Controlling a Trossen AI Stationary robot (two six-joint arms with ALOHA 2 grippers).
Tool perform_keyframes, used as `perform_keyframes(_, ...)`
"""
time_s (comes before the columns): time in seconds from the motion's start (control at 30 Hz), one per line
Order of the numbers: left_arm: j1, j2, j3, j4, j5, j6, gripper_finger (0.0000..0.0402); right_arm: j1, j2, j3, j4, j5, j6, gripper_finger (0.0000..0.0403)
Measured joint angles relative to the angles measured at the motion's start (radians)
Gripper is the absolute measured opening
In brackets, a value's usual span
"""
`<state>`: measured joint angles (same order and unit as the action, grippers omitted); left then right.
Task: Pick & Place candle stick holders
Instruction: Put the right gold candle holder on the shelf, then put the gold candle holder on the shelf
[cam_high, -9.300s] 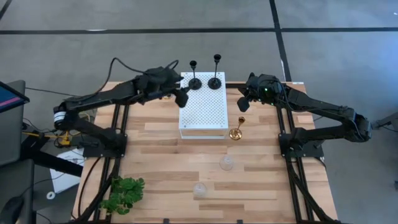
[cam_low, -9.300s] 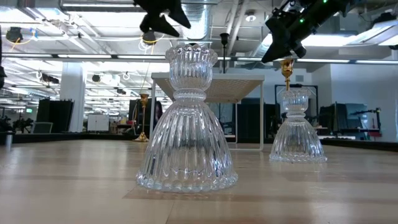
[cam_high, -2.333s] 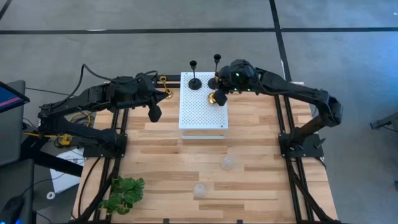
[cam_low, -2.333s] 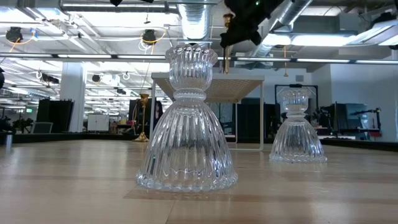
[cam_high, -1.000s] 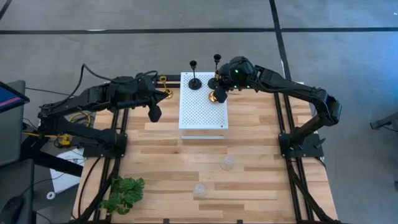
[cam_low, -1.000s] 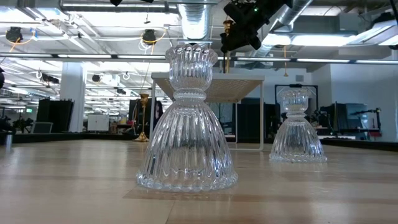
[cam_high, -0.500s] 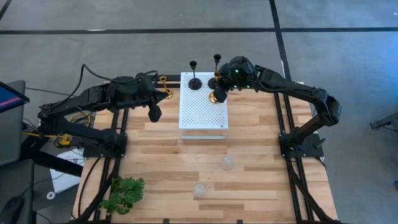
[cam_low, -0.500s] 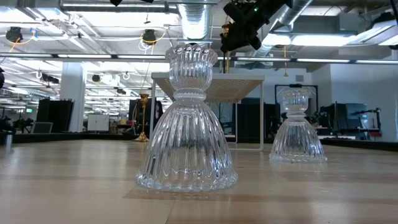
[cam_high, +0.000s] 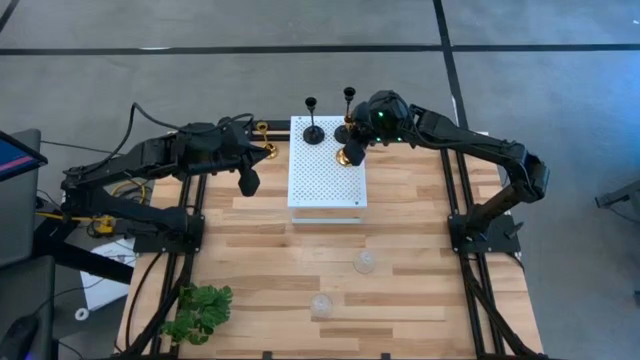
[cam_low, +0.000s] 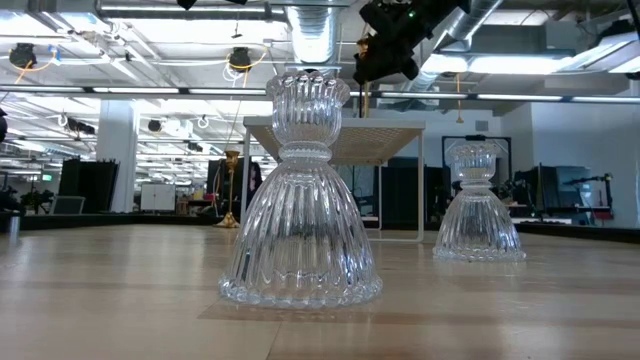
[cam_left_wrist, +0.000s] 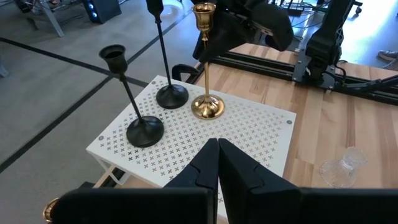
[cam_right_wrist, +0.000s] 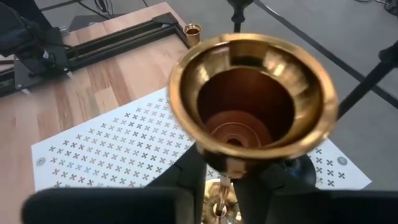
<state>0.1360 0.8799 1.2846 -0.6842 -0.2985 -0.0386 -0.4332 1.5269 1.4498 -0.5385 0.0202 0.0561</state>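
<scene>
While the right gripper (cam_left_wrist: 210, 43) flanks the gold holder (cam_left_wrist: 206, 68), left gripper (cam_high: 248, 183) hangs shut

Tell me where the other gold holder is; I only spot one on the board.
In the high view the second gold holder stands on the table at its far edge, left of the white board, close beside the left arm.

A lab: exposed ceiling ducts (cam_low: 310, 30), concrete floor (cam_high: 200, 25), distant equipment racks (cam_low: 90, 185).
</scene>
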Motion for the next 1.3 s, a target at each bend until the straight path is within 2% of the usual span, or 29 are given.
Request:
perform_keyframes(0.13,0.0,0.0,0.0,0.0,0.0,0.0,0.0006,0.002,0.0,0.0,0.0,-0.001,-0.003,0.0106)
perform_keyframes(0.43,0.0,0.0,0.0,0.0,0.0,0.0,0.0008,0.001,-0.025,0.0,-0.074,-0.001,-0.017,0.0247)
perform_keyframes(0.6,0.0,0.0,0.0,-0.015,0.0,0.0,0.0005,0.001,-0.084,-0.001,-0.172,0.002,-0.03,0.0264)
perform_keyframes(0.73,0.0,0.0,-0.001,-0.042,-0.026,0.0,0.0007,0.001,-0.145,-0.001,-0.246,0.002,-0.033,0.0252)
perform_keyframes(0.87,0.0,0.0,-0.028,-0.041,-0.031,-0.008,0.0009,0.001,-0.207,-0.001,-0.32,0.003,-0.032,0.0219)
perform_keyframes(1.0,0.0,0.0,-0.086,-0.042,-0.031,-0.047,0.001,0.001,-0.261,-0.001,-0.378,0.003,-0.003,0.0149)
perform_keyframes(1.17,0.0,0.0,-0.158,-0.04,-0.032,-0.062,0.0009,0.002,-0.306,-0.001,-0.423,0.005,0.023,0.0022)
perform_keyframes(1.3,0.0,-0.003,-0.196,-0.035,-0.099,-0.117,0.0005,0.01,-0.323,-0.001,-0.427,0.007,0.021,0.0012)
